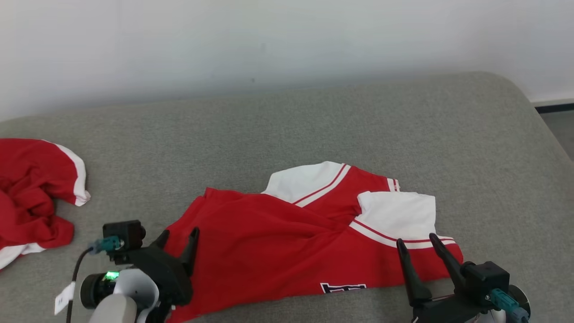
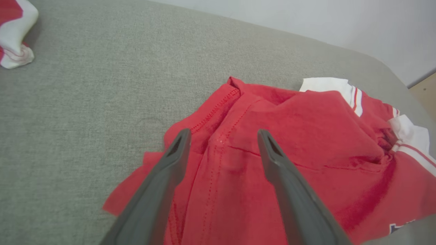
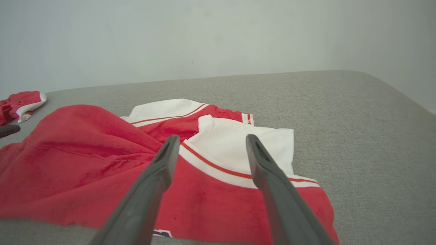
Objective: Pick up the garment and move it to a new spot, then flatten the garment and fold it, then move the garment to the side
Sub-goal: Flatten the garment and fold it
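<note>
No legible text is showing.
- Dark, white-edged block lettering [image 1: 343, 287] is sitting on the red garment [image 1: 269, 242], at the edge just left of the right end effector [image 1: 416, 239]. It is cut off there and unreadable.
- A white tag [image 1: 65, 298] is hanging behind the left end effector [image 1: 180, 231]; its marks are too small to read.

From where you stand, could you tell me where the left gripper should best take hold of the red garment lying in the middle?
Probably the stitched hem at the left end of the garment, approached from the near left. That edge lies doubled and slightly raised off the grey cushion, and the open left gripper points at it, so closing there should catch cloth.
</note>
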Available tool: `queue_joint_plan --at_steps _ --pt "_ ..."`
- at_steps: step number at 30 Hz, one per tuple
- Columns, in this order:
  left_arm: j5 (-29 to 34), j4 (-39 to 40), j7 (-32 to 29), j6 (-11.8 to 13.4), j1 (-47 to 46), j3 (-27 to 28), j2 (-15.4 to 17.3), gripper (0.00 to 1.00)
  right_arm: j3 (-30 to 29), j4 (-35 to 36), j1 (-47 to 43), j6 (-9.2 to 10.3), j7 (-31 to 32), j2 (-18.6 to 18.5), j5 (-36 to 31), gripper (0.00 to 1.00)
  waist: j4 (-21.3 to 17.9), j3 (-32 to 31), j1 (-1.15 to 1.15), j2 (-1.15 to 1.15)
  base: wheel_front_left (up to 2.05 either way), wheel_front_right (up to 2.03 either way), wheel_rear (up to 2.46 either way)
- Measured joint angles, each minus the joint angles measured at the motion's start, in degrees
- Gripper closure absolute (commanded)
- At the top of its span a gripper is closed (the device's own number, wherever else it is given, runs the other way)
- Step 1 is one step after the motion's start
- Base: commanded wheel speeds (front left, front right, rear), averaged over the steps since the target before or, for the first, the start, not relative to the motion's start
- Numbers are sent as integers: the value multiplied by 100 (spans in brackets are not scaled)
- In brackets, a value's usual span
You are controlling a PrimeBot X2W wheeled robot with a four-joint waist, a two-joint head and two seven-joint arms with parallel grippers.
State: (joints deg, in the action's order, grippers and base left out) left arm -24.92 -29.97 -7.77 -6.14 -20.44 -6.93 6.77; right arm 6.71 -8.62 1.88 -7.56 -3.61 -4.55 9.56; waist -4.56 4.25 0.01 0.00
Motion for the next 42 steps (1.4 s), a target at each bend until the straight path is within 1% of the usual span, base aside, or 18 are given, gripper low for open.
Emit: queue_joint_plan --at_steps 4,10,13,21,22,23,24,25,26,29,36,39,42 --pt "-40 -275 -165 -36 -282 -43 62 0 -29 -23 51 0 -45 5 0 0 -107 143 0 0 0 0 0" --pt "-96 -552 -412 -35 -437 -88 105 0 -42 -70 62 0 -80 22 -2 0 -168 248 0 0 0 0 0" --pt "-170 -593 -415 -45 -496 -126 100 0 -35 -79 82 0 -93 44 -9 0 -141 249 0 0 0 0 0" --pt "-389 -627 -655 -101 -506 -409 82 0 19 -133 159 0 -98 69 -14 0 -57 212 0 0 0 0 0" --pt "-403 -627 -655 -101 -510 -432 89 4 26 -136 164 0 -99 71 -14 0 -56 212 0 0 0 0 0" --pt "-428 -626 -655 -102 -513 -455 94 23 32 -141 168 0 -101 73 -14 0 -55 213 0 0 0 0 0" --pt "-439 -621 -636 -103 -516 -483 105 57 38 -143 171 1 -102 74 -14 0 -55 214 0 0 0 0 0" --pt "-445 -619 -632 -110 -522 -506 115 87 42 -148 174 0 -103 75 -14 0 -55 213 0 0 0 0 0" --pt "-470 -615 -626 -119 -527 -532 127 100 47 -157 177 0 -111 75 -14 0 -55 213 0 0 0 0 0" --pt "-549 -577 -545 -123 -530 -636 163 100 44 -188 177 0 -131 66 -9 0 -52 201 0 0 0 0 0" --pt "-541 -276 235 -137 -464 -719 301 100 16 -227 151 0 -142 68 -9 0 10 102 0 0 0 0 0" --pt "-587 30 506 -137 -140 -671 320 100 31 -236 127 0 -138 71 -9 0 39 34 -1 0 0 0 0" --pt "-692 488 569 -88 456 -631 321 100 -2 -235 52 0 -135 71 -8 0 90 -25 -1 0 0 0 0"
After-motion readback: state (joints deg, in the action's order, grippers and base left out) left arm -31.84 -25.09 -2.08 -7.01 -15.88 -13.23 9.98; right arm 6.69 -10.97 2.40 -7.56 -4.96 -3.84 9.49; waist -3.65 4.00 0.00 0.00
